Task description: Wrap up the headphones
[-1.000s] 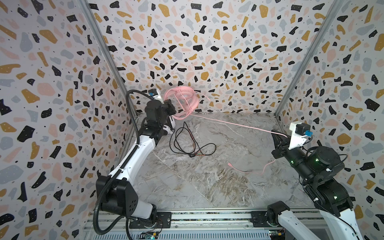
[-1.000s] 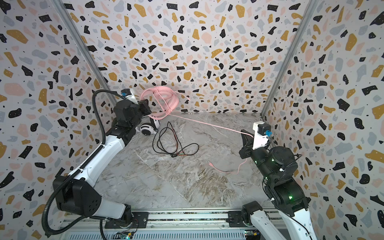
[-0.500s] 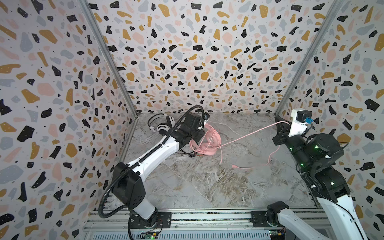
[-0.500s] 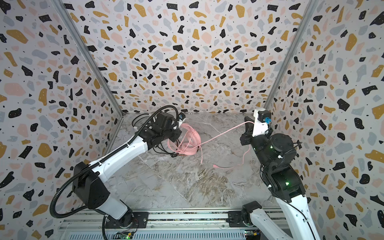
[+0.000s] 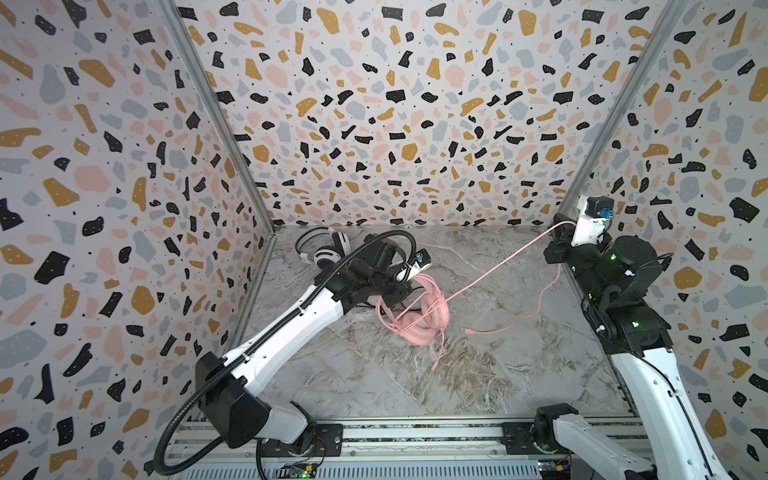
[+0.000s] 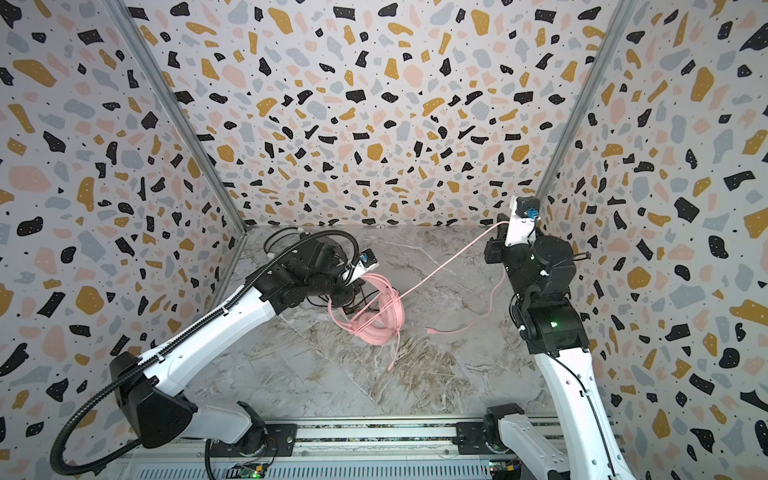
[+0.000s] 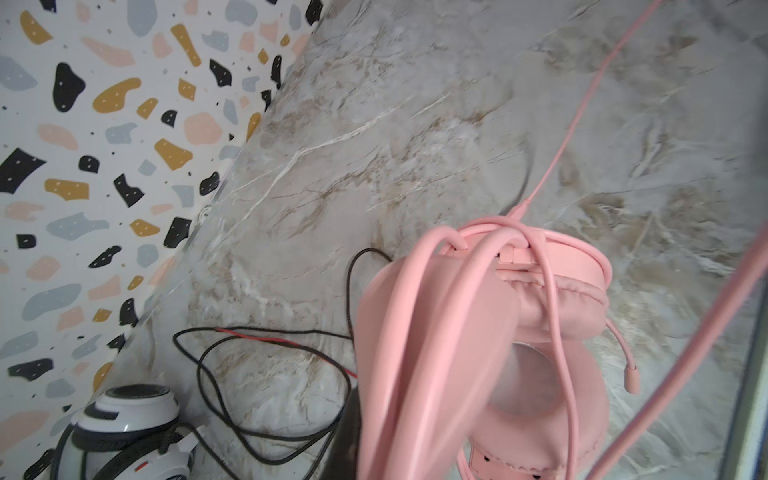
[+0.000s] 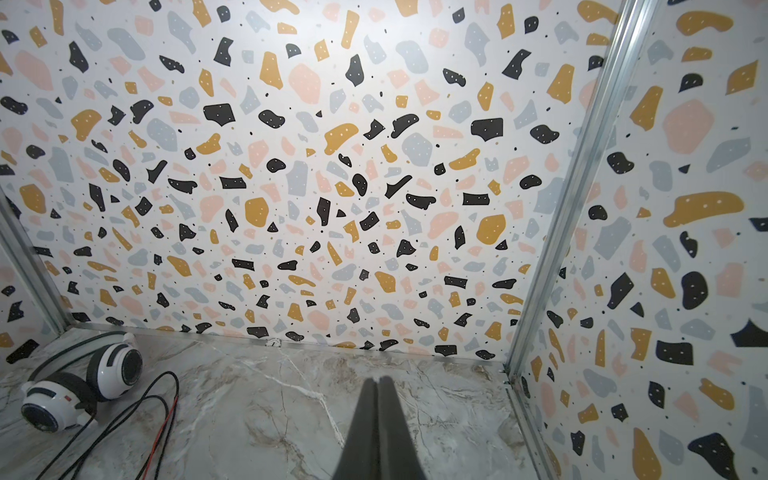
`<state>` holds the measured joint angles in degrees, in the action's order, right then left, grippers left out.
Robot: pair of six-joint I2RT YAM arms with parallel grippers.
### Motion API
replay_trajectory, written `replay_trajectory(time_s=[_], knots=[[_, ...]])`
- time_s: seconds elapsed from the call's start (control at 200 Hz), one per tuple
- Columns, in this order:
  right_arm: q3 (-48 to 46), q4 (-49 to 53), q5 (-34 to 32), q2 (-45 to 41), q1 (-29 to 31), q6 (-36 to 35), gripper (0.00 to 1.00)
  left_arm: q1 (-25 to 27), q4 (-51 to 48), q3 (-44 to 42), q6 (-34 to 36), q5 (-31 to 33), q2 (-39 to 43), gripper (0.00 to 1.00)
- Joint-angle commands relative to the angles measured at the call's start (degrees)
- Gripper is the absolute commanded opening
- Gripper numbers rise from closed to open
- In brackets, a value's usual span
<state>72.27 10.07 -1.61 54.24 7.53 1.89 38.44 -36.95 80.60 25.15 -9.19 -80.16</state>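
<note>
Top views: pink headset [image 5: 420, 329] upright

pink headphones [image 5: 417, 329], white black-striped headset [image 5: 328, 254]

Smooth pink plastic headset [image 7: 436, 332], its ear cushion [image 7: 561, 307] soft and matt; glossy white-and-black striped plastic headset [image 8: 112, 374]; marble-look desk [image 5: 498, 374], faint sheen.

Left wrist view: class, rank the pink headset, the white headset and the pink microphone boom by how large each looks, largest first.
1. pink headset, though it is also nearest the camera.
2. white headset, partly cut off at the frame edge.
3. pink microphone boom.
</note>
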Motion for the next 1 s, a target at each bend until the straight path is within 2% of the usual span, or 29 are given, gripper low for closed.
replay_trajectory(time_s=[0.0,0.235,0.37,0.511,0.661,0.831,0.996], knots=[[1.5,-5.9,6.8,0.6,-5.3,5.4,0.01,-0.1,-1.6,-0.2,1.8,-8.8,4.5,0.00],[-2.0,-9.9,16.3,4.2,-11.2,12.3,0.01,-0.4,-3.4,1.9,2.1,-18.4,7.1,0.00],[-6.2,-15.1,20.9,6.4,-12.5,17.0,0.01,-1.4,-6.1,4.2,2.2,-27.9,4.9,0.00],[-6.9,-15.8,23.9,9.9,-12.7,17.3,0.01,-1.5,-11.2,6.5,4.9,-33.0,2.8,0.00],[-7.0,-15.8,27.0,12.8,-12.9,17.2,0.01,-1.7,-9.9,5.9,4.6,-39.6,3.2,0.00],[-9.4,-17.2,28.7,14.2,-13.0,17.8,0.01,-2.2,2.1,2.4,-3.3,-47.7,5.6,0.00],[-11.2,-17.7,34.9,17.3,-12.7,18.5,0.02,-3.1,25.7,-4.1,-21.5,-55.5,8.9,0.00]])
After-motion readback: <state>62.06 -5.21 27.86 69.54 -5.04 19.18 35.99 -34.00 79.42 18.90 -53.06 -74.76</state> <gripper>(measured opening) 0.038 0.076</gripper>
